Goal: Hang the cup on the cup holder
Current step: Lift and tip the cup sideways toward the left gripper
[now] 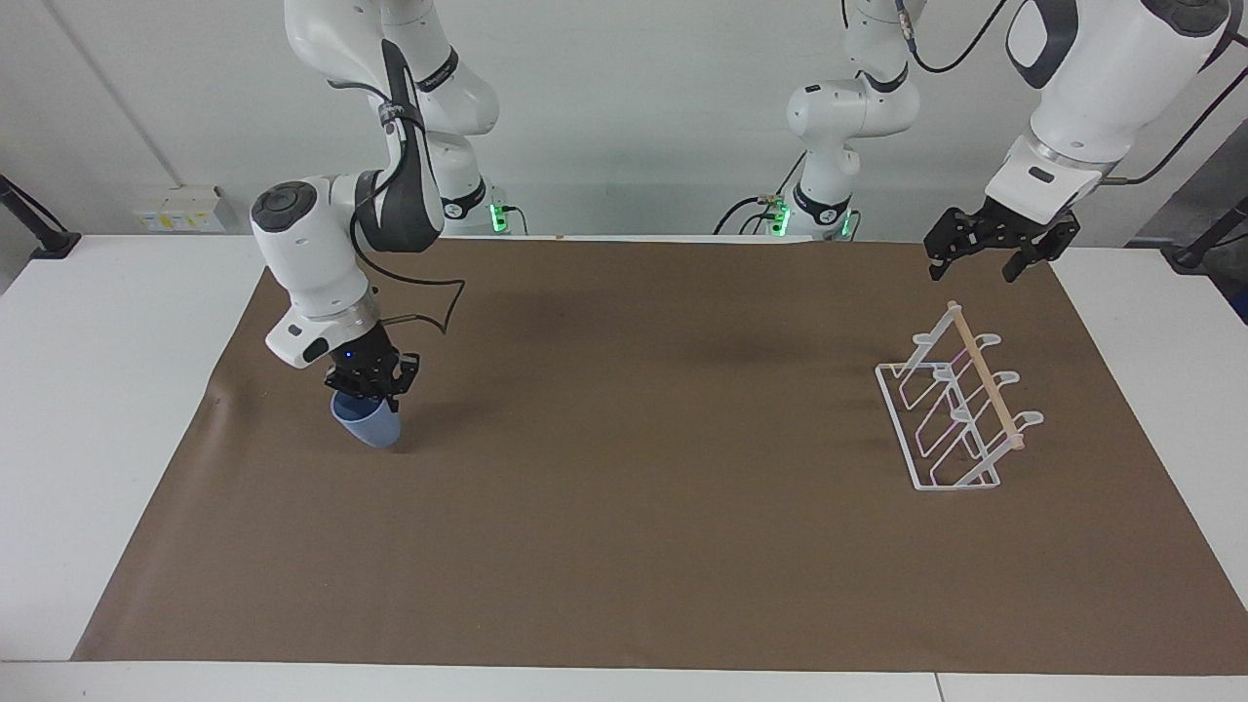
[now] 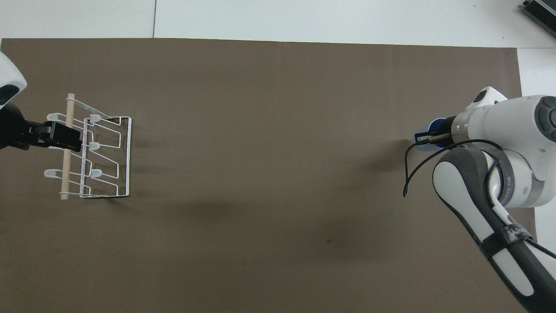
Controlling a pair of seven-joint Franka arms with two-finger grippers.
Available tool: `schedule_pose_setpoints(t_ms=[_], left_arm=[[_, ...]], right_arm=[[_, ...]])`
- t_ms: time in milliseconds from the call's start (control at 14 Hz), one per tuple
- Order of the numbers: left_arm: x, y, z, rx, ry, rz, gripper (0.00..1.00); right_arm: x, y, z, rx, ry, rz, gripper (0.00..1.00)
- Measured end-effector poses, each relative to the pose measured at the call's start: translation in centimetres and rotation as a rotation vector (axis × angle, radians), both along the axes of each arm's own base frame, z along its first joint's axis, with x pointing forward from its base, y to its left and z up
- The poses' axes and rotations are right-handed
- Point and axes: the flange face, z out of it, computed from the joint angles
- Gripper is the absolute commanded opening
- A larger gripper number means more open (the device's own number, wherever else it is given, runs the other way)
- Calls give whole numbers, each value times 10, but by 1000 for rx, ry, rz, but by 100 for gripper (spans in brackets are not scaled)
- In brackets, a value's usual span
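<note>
We count one cup (image 1: 367, 426), one cup holder (image 1: 951, 414), two arms and one brown mat (image 1: 643, 546) spread over the white table (image 1: 88, 390). From the facing view we see most of the light blue cup, tilted, its rim pinched by the right gripper (image 1: 369, 394), whose fingers are clenched on it at the right arm's end of the mat; whether the cup's base touches the mat we cannot tell. From overhead the same cup (image 2: 428, 142) is nearly hidden under the right gripper (image 2: 420, 139) and wrist, with only a blue sliver showing. The facing view also shows the left gripper (image 1: 980, 268) up in the air with its fingers spread and nothing between them, waiting at the left arm's end of the table. Overhead, that left gripper (image 2: 65, 135) overlaps the holder's wooden dowel (image 2: 66, 148), so only the facing view shows it is clear of the rack. The overhead view lays out the cup holder (image 2: 124, 156) well: a rectangular wire base, slanted prongs, one dowel. The cup and the holder stand well apart, at opposite ends of the mat.
</note>
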Motion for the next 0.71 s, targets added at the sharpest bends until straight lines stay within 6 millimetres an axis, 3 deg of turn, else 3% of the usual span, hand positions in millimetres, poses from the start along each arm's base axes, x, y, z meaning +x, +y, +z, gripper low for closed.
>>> schedule_pose_setpoints(t_ms=[285,498,712], left_arm=[[-2,-6,4,-23,-6,-26,100],[-2,0,5,-28,-10,-38,100],[-3,-3,5,-34,-7,-43,100]], right_arm=[[9,23,30,96,-10,-12,0],[12,26,50,145,0,-25,0],[13,36,68,322,-2,-73,0]])
